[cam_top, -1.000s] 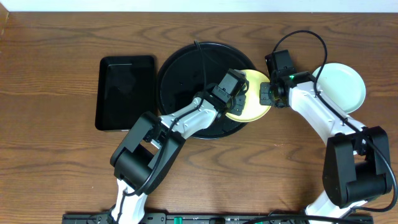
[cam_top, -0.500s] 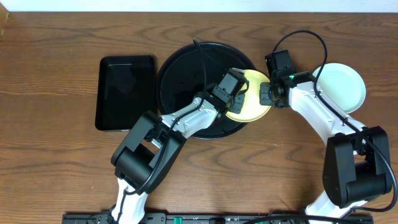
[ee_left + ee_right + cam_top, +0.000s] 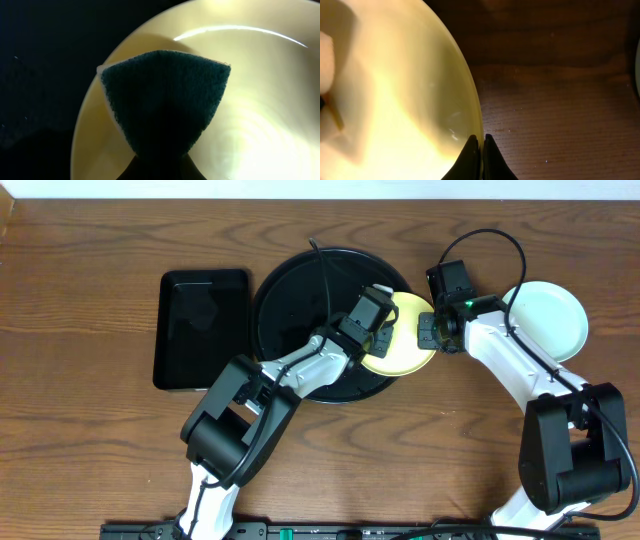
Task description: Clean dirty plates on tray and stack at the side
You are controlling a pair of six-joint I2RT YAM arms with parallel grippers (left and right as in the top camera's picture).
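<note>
— On the round black tray's (image 3: 285,275) right rim, anything changed?
— Barely: the yellow plate (image 3: 410,352) stays lying across that rim. The left gripper (image 3: 383,330) has nudged slightly, still clenching a green sponge (image 3: 165,100) on it; the right gripper (image 3: 481,144) keeps pinching the plate's edge farthest from the tray.
— Hard to see?
— The plate's tray-side part, under the left gripper; glare washes its surface.

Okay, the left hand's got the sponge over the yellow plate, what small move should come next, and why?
Probably sweep the sponge across the yellow plate toward its centre. The left hand is shut on the sponge near one edge of the plate, and the right hand pinches the opposite rim, so the plate looks steadied for wiping.
</note>
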